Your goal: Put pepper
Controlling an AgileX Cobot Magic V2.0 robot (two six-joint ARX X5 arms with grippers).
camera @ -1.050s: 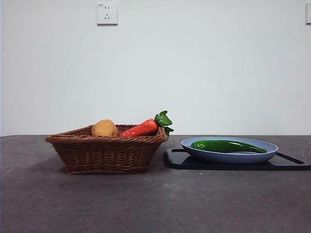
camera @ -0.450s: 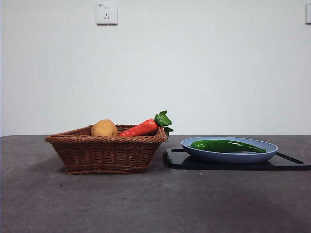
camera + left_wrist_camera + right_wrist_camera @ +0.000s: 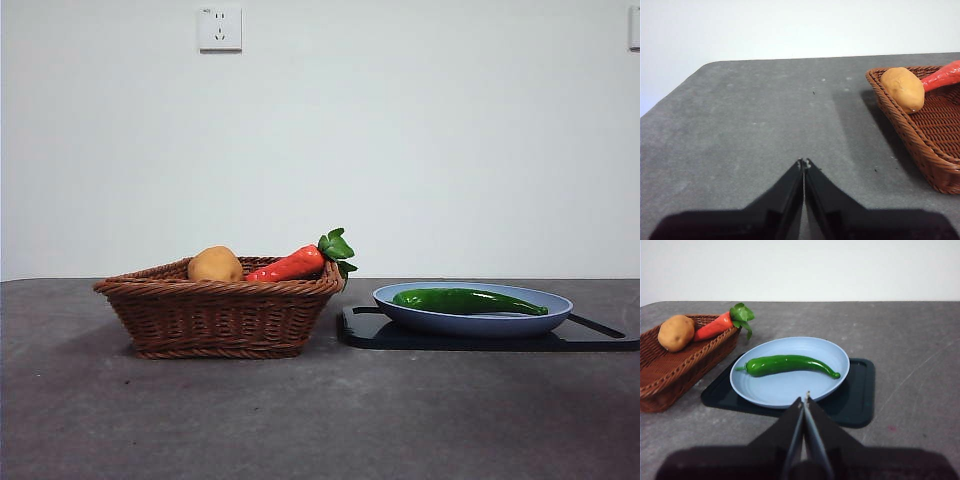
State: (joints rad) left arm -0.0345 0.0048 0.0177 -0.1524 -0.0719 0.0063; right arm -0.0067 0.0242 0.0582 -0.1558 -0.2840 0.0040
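The long dark-green pepper [image 3: 468,300] lies across a light-blue plate [image 3: 545,318] on a black tray [image 3: 590,340], right of the wicker basket [image 3: 220,315]. In the right wrist view the pepper [image 3: 787,364] lies on the plate [image 3: 790,387], just beyond my right gripper [image 3: 805,399], which is shut and empty. My left gripper [image 3: 803,163] is shut and empty over bare table, to the side of the basket [image 3: 920,135]. Neither gripper shows in the front view.
The basket holds a tan potato [image 3: 215,265] and a red-orange carrot with green leaves [image 3: 295,263]; both show in the right wrist view too, potato [image 3: 676,332] and carrot [image 3: 722,323]. Grey table [image 3: 320,420] runs to a white wall with a socket [image 3: 220,28].
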